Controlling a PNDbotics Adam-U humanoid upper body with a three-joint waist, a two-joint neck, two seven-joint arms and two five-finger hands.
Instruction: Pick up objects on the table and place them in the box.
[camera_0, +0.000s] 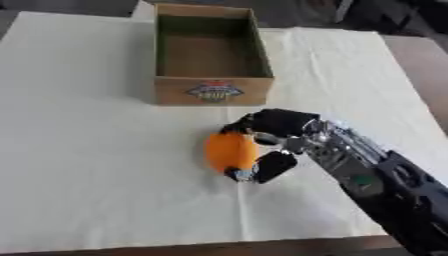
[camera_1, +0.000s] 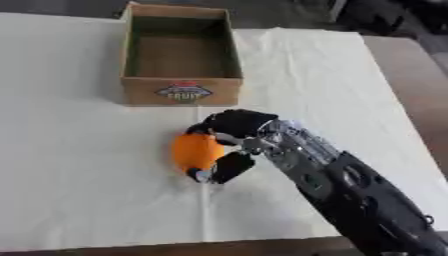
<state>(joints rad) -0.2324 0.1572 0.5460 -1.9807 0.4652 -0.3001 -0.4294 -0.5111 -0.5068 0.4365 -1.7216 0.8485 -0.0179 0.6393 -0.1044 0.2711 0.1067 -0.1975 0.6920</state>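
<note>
Left eye view shows the right hand (camera_0: 273, 137) near the centre of the frame, its black and silver arm coming in from the lower right corner. The fingers (camera_0: 278, 121) arch over the upper side of an orange ball (camera_0: 230, 152), and the thumb (camera_0: 275, 166) curls under its lower right side, so the hand is closed round the ball and holds it. The ball sits just left of the palm, a little below the middle of the frame, over the white cloth (camera_0: 96, 160) that covers the table; whether it touches the cloth or is lifted clear cannot be told. A small blue and dark bit shows at the ball's lower edge beside the thumb tip, too unclear to name.

The cardboard box (camera_0: 212, 91) stands in the upper middle of the frame, open at the top, with a coloured label on its near wall. Its inside shows only brown floor and shaded walls. The box is apart from the hand, with a strip of cloth between its near wall and the fingers.
</note>
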